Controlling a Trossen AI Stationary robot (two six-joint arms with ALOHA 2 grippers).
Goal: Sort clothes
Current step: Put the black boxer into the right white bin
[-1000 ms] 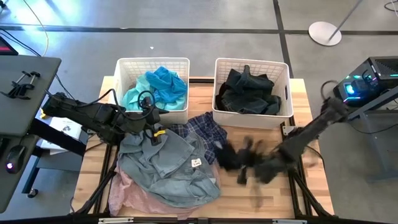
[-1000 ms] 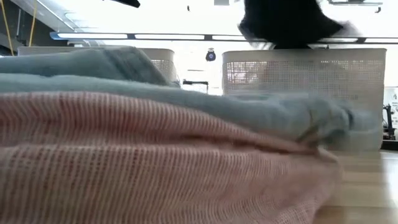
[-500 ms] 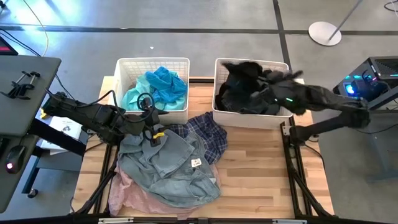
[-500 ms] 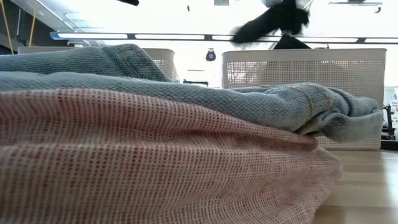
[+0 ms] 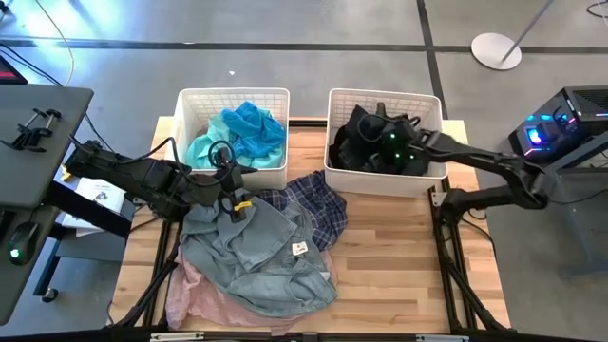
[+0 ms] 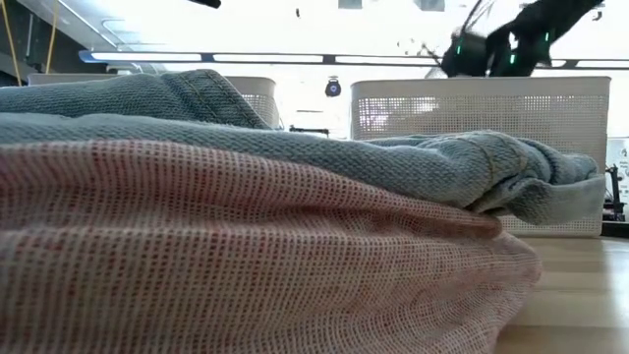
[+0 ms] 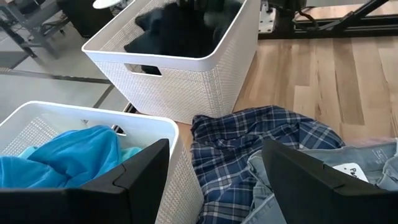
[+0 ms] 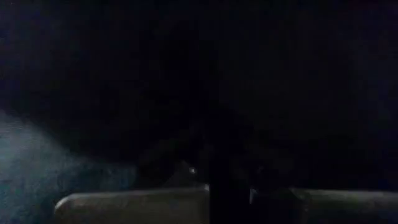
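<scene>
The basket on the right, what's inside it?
Dark clothes fill the right basket, with the right gripper pushed in among them. Anything beneath that pile is covered.

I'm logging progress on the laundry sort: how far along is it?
Done: teal clothes fill the left basket, and dark ones fill the right basket. In hand: the right end effector, shut on a black garment, is down in that basket. Left: the plaid shirt, denim and pink fabric on the table, near the open left end effector.
</scene>
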